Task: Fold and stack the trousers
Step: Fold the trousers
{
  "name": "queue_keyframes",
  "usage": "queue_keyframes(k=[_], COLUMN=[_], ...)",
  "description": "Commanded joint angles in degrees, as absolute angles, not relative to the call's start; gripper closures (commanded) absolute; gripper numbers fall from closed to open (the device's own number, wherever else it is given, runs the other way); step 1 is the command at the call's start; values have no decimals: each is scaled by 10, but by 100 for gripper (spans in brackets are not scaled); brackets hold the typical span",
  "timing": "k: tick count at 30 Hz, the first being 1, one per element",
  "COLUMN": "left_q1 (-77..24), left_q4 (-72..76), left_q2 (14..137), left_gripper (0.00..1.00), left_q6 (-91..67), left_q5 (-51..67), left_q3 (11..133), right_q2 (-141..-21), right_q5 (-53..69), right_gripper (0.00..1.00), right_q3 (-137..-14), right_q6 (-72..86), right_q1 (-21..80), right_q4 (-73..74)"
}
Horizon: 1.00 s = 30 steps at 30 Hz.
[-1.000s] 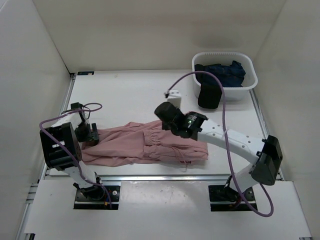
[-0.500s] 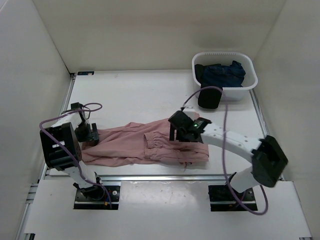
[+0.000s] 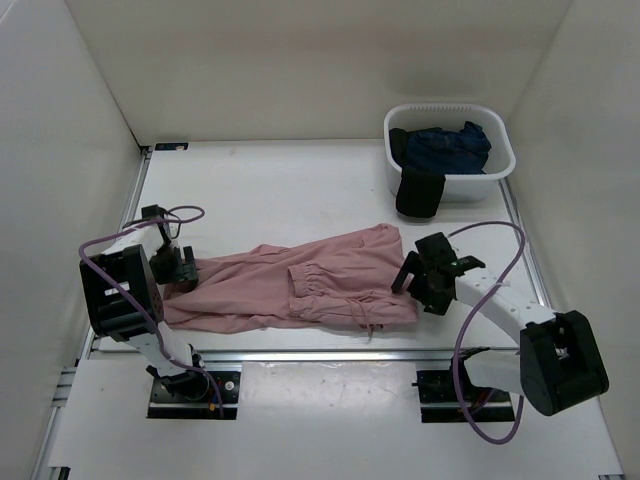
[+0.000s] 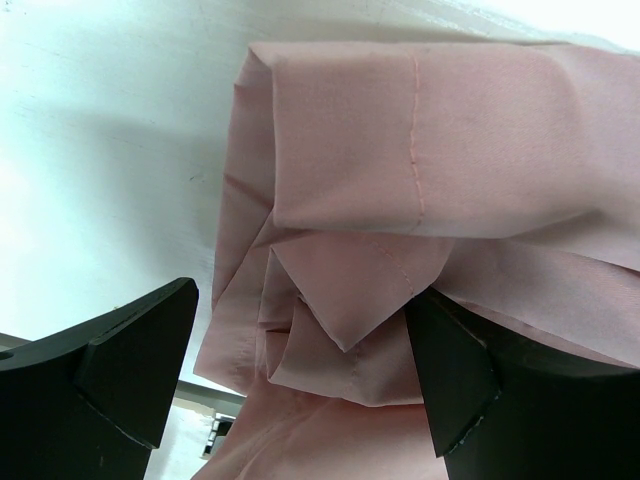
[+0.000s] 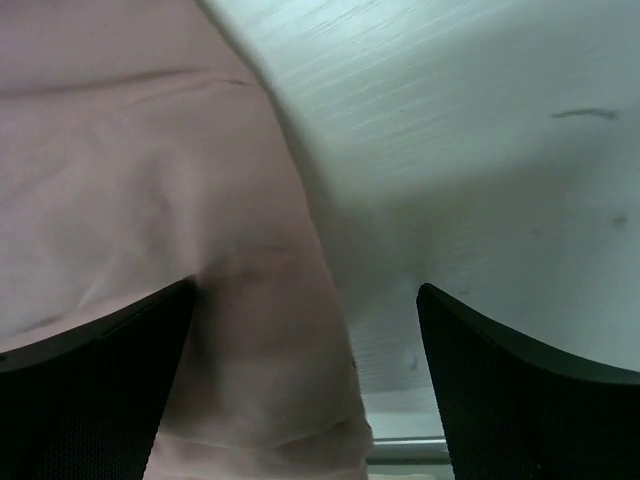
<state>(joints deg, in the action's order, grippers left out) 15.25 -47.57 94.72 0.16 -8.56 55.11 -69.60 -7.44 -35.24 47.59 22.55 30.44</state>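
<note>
The dusty-pink trousers (image 3: 300, 285) lie wrinkled across the near part of the table, with the gathered waistband near the middle. My left gripper (image 3: 183, 268) is at their left end. In the left wrist view it (image 4: 303, 300) stands open, its jaws either side of the folded leg hems (image 4: 340, 300) without pinching them. My right gripper (image 3: 418, 286) sits low at the trousers' right edge. The right wrist view shows it (image 5: 305, 295) open, with pink cloth (image 5: 150, 200) under its left jaw and bare table under its right.
A white basket (image 3: 500, 160) stands at the back right and holds a dark navy garment (image 3: 445, 145). A black cloth piece (image 3: 418, 192) hangs over its front wall. White walls close in the table on three sides.
My right gripper has come down, opened and moved right and nearer, from mid-trousers to their right edge. The pink fabric still lies spread there. The left arm is still.
</note>
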Motion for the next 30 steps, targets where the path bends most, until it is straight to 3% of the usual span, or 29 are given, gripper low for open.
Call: queue_keyframes(k=[1, 3, 4, 6, 7, 9, 13, 15, 18, 21, 24, 30], left_q1=[149, 149, 149, 149, 149, 149, 149, 149, 149, 149, 149, 149], left_q4=[-467, -467, -467, -472, -472, -478, -506, -528, -547, -553, -553, -553], left_q2=[927, 927, 927, 922, 922, 922, 922, 917, 911, 918, 923, 917], left_gripper=[4, 4, 4, 4, 3, 1, 0, 0, 0, 0, 0, 0], left_q6=[0, 0, 0, 0, 0, 0, 0, 0, 0, 0, 0, 0], left_q5=[-80, -80, -80, -80, -75, -75, -75, -58, -39, -33, -46, -51], left_q3=[551, 546, 546, 551, 556, 571, 623, 666, 713, 726, 726, 694], right_q2=[-697, -697, -697, -697, -689, -680, -590, -550, -544, -569, -625, -795], right_q5=[10, 33, 50, 94, 106, 127, 57, -38, -139, -167, -167, -242], right_gripper=[4, 14, 32, 50, 77, 99, 100, 100, 100, 100, 100, 100], right_q3=[-335, -299, -287, -261, -261, -271, -356, -437, -565, -672, -747, -822], right_q6=[491, 507, 515, 529, 534, 513, 442, 399, 329, 273, 259, 321], right_q1=[223, 211, 211, 195, 187, 152, 85, 49, 31, 54, 141, 471], right_q4=[219, 177, 160, 124, 118, 150, 309, 420, 534, 574, 603, 609])
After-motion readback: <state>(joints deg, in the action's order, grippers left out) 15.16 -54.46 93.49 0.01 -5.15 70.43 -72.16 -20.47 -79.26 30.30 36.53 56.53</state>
